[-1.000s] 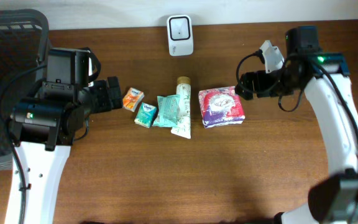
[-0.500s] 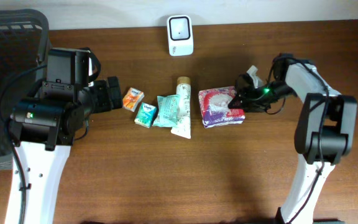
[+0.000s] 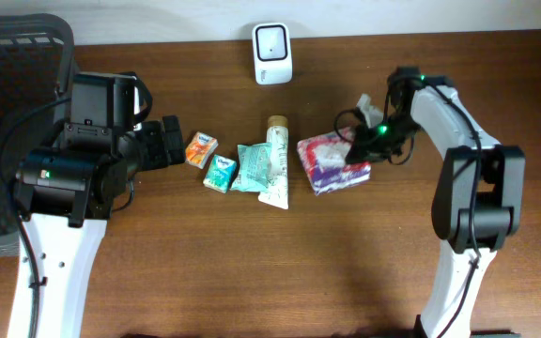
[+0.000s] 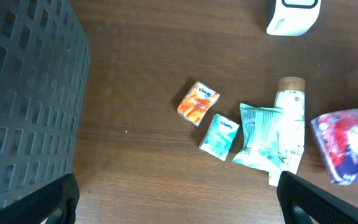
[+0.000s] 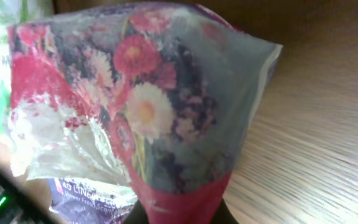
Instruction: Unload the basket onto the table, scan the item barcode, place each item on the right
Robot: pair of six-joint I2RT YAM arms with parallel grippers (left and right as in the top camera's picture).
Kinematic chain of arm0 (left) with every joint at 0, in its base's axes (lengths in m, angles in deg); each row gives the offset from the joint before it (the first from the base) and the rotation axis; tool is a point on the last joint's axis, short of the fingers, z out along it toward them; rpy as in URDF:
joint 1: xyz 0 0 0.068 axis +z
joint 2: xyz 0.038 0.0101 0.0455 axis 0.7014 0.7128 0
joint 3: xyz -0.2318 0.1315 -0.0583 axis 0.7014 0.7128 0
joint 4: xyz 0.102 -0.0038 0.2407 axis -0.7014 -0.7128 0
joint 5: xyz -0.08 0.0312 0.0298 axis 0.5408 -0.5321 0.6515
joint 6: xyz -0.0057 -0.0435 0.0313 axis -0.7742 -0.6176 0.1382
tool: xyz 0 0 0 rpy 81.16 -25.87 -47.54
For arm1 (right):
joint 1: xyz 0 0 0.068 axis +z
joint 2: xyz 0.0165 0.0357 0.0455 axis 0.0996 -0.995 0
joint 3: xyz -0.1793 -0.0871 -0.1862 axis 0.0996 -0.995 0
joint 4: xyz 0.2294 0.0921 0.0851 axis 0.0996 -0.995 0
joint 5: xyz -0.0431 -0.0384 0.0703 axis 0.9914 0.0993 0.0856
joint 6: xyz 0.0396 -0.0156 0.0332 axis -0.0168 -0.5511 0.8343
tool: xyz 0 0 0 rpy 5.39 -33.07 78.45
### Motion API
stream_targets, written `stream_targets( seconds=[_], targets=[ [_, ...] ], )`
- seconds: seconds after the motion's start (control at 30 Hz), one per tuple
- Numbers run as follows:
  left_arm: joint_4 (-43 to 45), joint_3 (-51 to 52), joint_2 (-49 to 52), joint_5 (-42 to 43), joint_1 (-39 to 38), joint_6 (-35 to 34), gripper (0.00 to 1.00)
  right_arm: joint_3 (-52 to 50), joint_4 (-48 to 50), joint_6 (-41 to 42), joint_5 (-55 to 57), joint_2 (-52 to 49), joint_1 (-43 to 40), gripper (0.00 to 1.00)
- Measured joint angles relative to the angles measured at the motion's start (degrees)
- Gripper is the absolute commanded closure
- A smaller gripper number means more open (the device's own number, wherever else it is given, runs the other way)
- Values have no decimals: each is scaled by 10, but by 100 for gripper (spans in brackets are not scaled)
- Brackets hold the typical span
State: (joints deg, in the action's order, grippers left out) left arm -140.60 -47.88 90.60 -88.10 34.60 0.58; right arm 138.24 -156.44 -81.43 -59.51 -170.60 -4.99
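We see a soft plastic-wrapped pack (image 3: 332,161), printed with red, pink and white flowers above a purple band. It lies slightly skewed on the worktop (image 3: 252,263), at 3 o'clock of centre, its right edge pinched by the right pincer (image 3: 358,148). The white scanner (image 3: 272,53) stands at 12 o'clock, by the far edge.

Flowered packet (image 5: 148,124) in right claw (image 3: 357,148): thin glossy plastic film, crinkled (glare patches). Bench (image 5: 316,143) beside claw: brown wood grain, smooth, faint sheen. Basket (image 4: 23,93) left of left claw (image 4: 179,208): dark matt plastic.
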Motion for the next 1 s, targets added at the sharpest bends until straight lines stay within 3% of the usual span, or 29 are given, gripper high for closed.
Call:
stream_targets(
  seconds=[0.2, 0.37, 0.4, 0.43, 0.47, 0.63, 0.73, 0.87, 1.0],
  targets=[
    [0, 0, 0, 0, 0, 0, 1, 60, -86, 160, 366, 101, 52, 96],
    [0, 0, 0, 0, 0, 0, 1, 26, -71, 229, 513, 100, 73, 96],
    [0, 0, 0, 0, 0, 0, 1, 9, -60, 235, 526, 100, 73, 89],
    [0, 0, 0, 0, 0, 0, 1, -4, -57, 237, 532, 100, 74, 73],
    [0, 0, 0, 0, 0, 0, 1, -13, -57, 239, 530, 99, 75, 68],
    [0, 0, 0, 0, 0, 0, 1, -15, -42, 226, 499, 99, 127, 53],
    [0, 0, 0, 0, 0, 0, 1, -15, -9, 220, 447, 99, 183, 50],
    [0, 0, 0, 0, 0, 0, 1, -15, 37, 218, 360, 99, 242, 27],
    [0, 0, 0, 0, 0, 0, 1, 14, 17, 221, 321, 99, 254, 14]
  ],
)
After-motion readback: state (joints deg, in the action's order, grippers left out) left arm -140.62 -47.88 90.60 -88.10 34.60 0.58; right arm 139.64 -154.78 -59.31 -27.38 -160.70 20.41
